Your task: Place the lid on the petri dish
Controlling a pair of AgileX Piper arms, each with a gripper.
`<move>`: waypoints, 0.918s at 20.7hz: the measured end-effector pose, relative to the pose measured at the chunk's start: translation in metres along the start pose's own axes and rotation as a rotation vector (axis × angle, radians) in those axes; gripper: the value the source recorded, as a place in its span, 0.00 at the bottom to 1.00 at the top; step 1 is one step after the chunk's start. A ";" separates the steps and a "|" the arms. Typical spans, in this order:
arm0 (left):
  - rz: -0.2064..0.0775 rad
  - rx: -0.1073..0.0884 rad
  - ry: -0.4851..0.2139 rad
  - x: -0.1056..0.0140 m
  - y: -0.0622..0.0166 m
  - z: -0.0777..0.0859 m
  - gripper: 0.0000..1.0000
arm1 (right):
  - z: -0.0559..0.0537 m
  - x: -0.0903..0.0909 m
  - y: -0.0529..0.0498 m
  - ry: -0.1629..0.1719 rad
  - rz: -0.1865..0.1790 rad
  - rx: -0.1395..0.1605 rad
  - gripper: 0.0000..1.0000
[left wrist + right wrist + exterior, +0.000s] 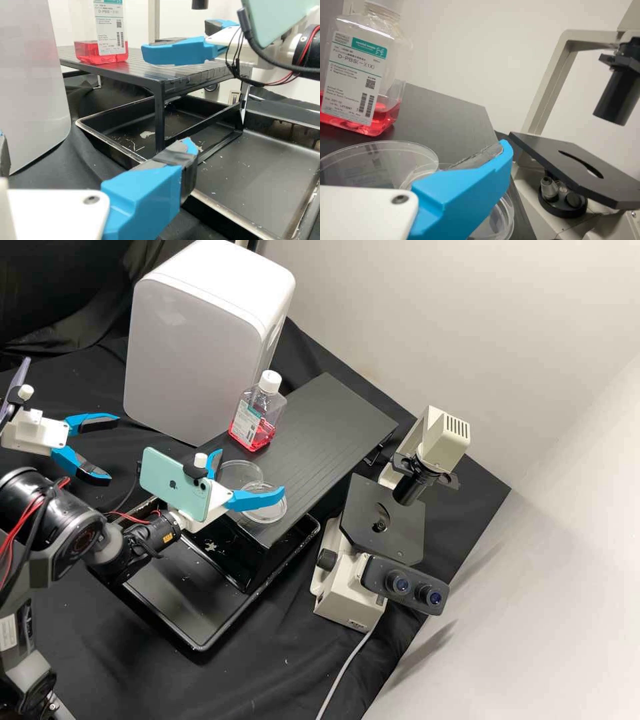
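Now, right gripper (251,472) state?
> Open, with the lid (235,473) between both blue fingers, over the front part of the black shelf (333,427). Teal phone (175,483) mounted on the wrist behind.

Petri dish (270,512)?
> Sitting on the shelf at its front edge, just beside the lid, partly under the nearer finger. Not covered yet. Lid rim touching the dish or just clear of it — cannot tell.

Left gripper (112,447)?
> Spread wide, holding nothing. Well apart from the shelf, at the high view's left side, in front of the white box (200,333).

Surroundings?
> Bottle (255,415) with pink liquid and a white cap, upright on the shelf's back corner near the box. Black tray (193,613) under and in front of the shelf — flecked with white bits. Microscope (347,587) just beside the shelf's far end.
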 end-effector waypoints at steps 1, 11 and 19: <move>0.000 0.000 0.000 0.000 0.0000 0.000 1.00 | 0.000 0.000 -0.002 0.000 -0.006 -0.001 1.00; 0.000 0.000 0.000 0.000 0.0000 0.000 1.00 | 0.002 0.004 -0.006 -0.004 0.000 -0.004 1.00; 0.000 0.000 0.000 0.000 0.0000 0.000 1.00 | 0.001 0.005 -0.006 -0.002 0.005 -0.003 0.00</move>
